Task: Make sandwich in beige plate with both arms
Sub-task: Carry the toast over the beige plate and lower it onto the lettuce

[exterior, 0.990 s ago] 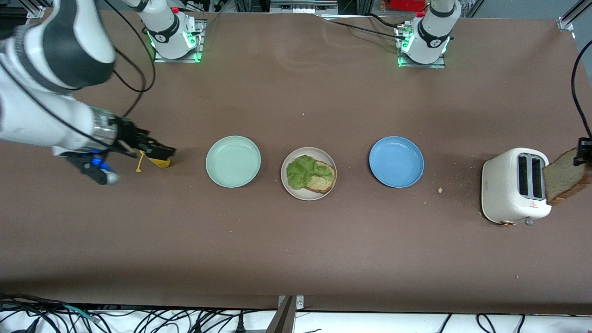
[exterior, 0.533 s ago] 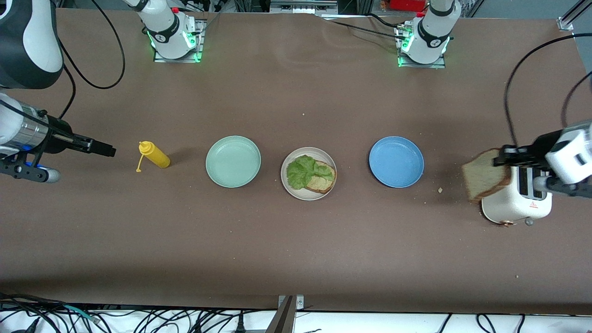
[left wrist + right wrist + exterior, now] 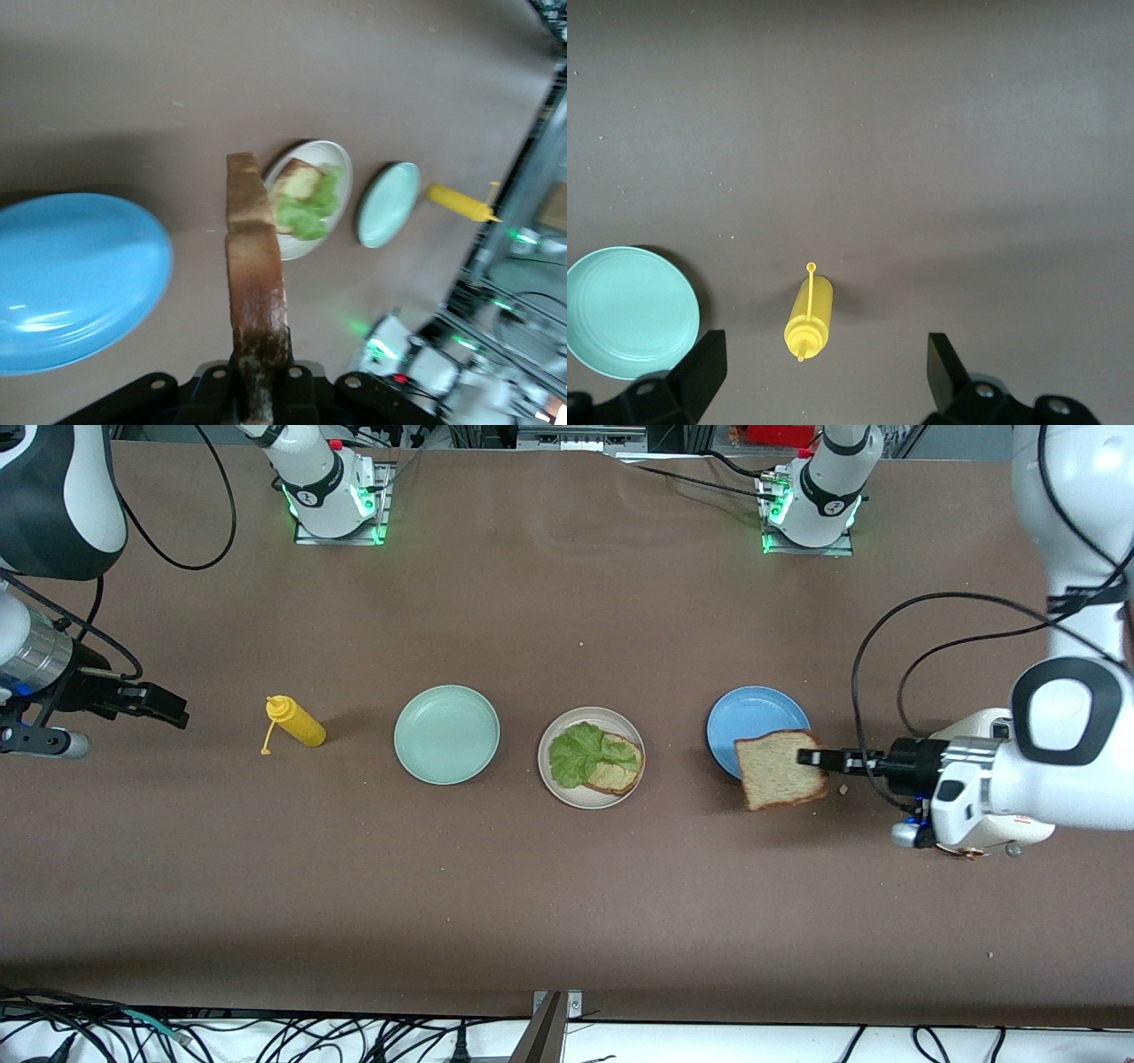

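The beige plate sits mid-table with one bread slice and a green lettuce leaf on it; it also shows in the left wrist view. My left gripper is shut on a second bread slice, held edge-on in the left wrist view, over the blue plate's nearer rim. My right gripper is open and empty, in the air at the right arm's end of the table, beside the yellow bottle.
A mint-green plate lies between the beige plate and the yellow squeeze bottle, which stands upright. A white toaster stands at the left arm's end, mostly hidden by the left arm. Crumbs lie near it.
My left gripper has carried the bread slice from beside the toaster to over the blue plate's edge. My right gripper has drawn back from the yellow bottle toward the table's end.
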You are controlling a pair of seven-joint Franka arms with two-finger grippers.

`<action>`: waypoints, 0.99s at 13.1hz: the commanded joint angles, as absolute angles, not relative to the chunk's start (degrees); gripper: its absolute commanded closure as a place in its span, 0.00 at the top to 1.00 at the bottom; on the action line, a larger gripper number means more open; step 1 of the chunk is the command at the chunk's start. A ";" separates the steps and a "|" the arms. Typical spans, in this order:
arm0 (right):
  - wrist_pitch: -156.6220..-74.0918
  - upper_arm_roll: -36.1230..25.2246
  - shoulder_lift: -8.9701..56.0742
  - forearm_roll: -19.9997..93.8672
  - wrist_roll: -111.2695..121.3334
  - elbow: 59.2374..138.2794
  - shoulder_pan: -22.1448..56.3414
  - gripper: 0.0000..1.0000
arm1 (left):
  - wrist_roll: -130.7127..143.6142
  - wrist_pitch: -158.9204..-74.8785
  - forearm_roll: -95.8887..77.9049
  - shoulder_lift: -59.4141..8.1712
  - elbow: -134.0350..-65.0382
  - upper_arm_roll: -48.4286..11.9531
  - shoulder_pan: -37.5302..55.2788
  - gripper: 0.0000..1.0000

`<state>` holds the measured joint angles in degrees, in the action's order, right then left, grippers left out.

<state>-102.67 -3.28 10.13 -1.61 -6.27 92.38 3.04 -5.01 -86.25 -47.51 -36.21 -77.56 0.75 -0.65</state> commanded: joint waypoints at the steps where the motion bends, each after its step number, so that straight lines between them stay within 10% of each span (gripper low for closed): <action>1: -103.62 -2.64 8.61 -2.72 -5.80 94.22 2.72 1.00 | -6.66 -85.86 -53.77 -37.88 -77.59 -1.05 -0.79 0.00; 7: -103.54 -2.90 8.61 -2.11 -6.15 93.78 2.64 1.00 | -33.22 -104.12 -59.58 -30.34 -100.16 -7.02 1.93 0.00; 13: -103.89 -2.64 8.88 -2.81 -9.05 93.78 2.99 1.00 | -33.93 -110.47 -66.35 -27.68 -106.79 -8.88 8.08 0.00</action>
<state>-103.16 -3.07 10.09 -1.62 -8.08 92.49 3.10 -31.94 -108.52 -63.81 -30.17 -103.37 -8.92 7.29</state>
